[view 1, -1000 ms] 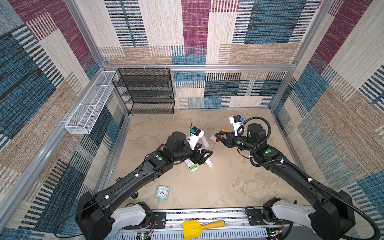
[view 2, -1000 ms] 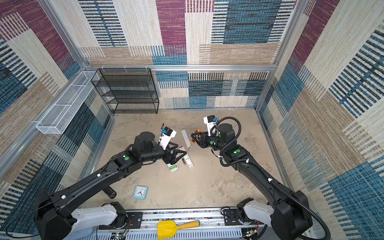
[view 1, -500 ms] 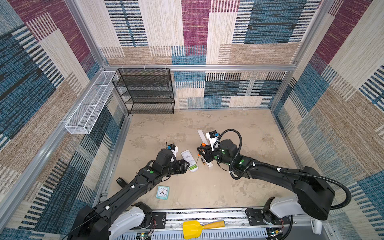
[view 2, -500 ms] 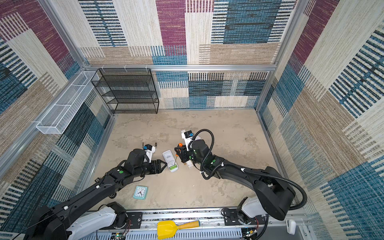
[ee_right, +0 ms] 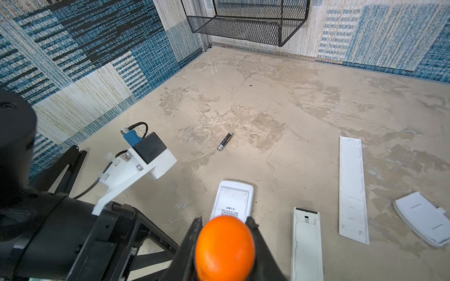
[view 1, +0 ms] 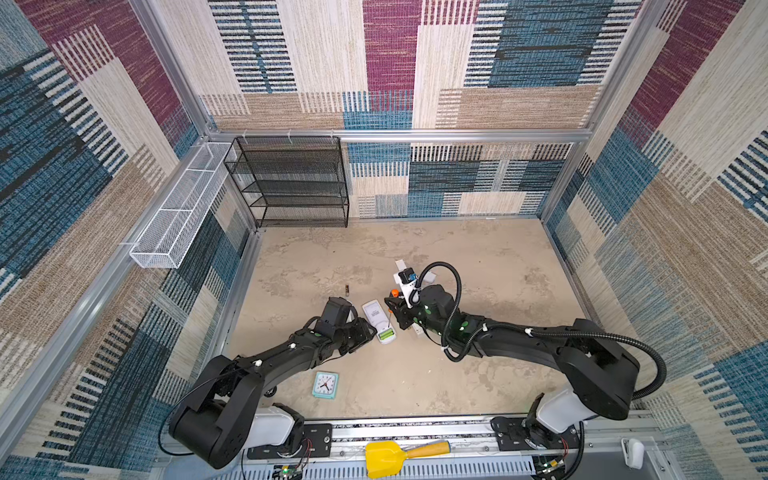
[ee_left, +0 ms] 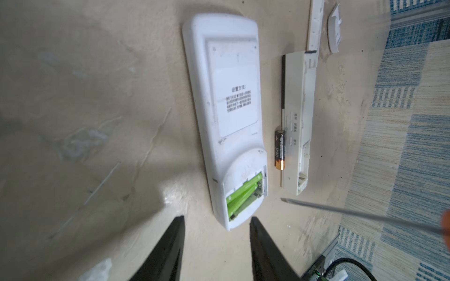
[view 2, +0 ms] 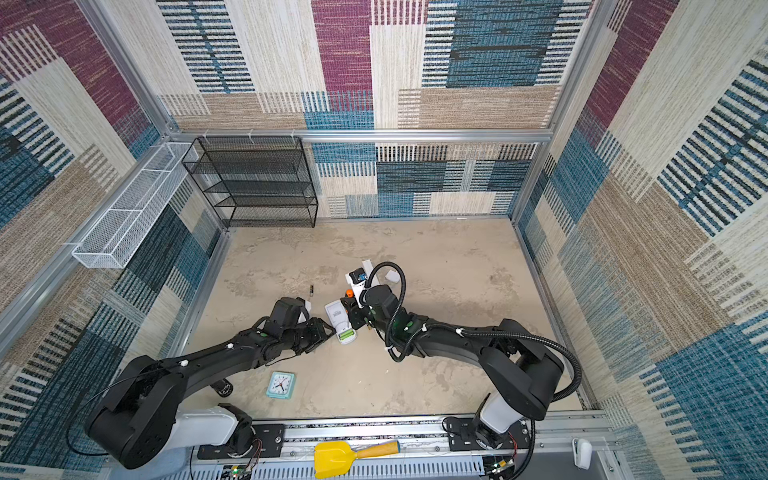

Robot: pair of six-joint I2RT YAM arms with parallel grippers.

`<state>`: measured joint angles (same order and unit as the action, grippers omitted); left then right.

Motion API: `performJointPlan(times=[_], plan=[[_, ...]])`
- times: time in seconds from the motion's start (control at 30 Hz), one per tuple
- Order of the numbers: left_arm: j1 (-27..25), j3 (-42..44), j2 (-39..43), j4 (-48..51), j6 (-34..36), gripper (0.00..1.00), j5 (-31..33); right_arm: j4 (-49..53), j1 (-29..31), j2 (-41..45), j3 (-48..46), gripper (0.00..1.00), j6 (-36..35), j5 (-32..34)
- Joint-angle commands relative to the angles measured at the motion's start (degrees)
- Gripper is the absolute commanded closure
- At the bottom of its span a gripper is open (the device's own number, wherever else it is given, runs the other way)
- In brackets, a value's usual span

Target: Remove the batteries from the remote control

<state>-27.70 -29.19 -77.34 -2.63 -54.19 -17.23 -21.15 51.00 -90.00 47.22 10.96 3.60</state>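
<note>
Plainly the white remote control point(view 1: 373, 313) lies face down on the table point(view 1: 436, 386), its battery bay uncovered at the near end, and the two green batteries point(ee_left: 243, 194) sit side by side inside that bay. The left jaws stand moderately apart and empty, at about 9 o'clock of the open end in both top views. In the left wrist view one fingertip point(ee_left: 176, 233) lies to each side of the remote's end, and neither touches it. The right jaws, at 3 o'clock of the remote, are clamped on the orange handle of a screwdriver point(ee_right: 225, 248). The tip of its thin shaft hangs just beside the bay, apart from it. One dark battery point(ee_left: 280, 149) with a golden end lies on the table between the remote and a slimmer beige remote point(ee_left: 299, 121). A second dark battery point(view 1: 347, 289) lies alone at 11 o'clock of the white remote, well apart from it. A small clock point(view 1: 325, 385) lies at 7 o'clock.
</note>
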Motion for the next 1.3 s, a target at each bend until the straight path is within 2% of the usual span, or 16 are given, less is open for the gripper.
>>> performJointPlan(times=[0.0, 0.3, 1.27], plan=[[0.1, -0.5, -1.5, -4.2, -2.6, 0.56, -1.6, -1.4, 0.6, -0.6, 0.9, 1.00, -2.2, 2.4], [0.1, -1.1, -4.5, -4.8, -3.3, 0.62, -0.8, 0.2, 1.9, -1.2, 1.1, 1.00, -4.0, 5.3], [0.1, -1.1, -6.9, -6.3, -4.0, 0.71, -1.3, 2.8, 3.0, -3.9, 3.0, 1.00, -5.5, 8.7]])
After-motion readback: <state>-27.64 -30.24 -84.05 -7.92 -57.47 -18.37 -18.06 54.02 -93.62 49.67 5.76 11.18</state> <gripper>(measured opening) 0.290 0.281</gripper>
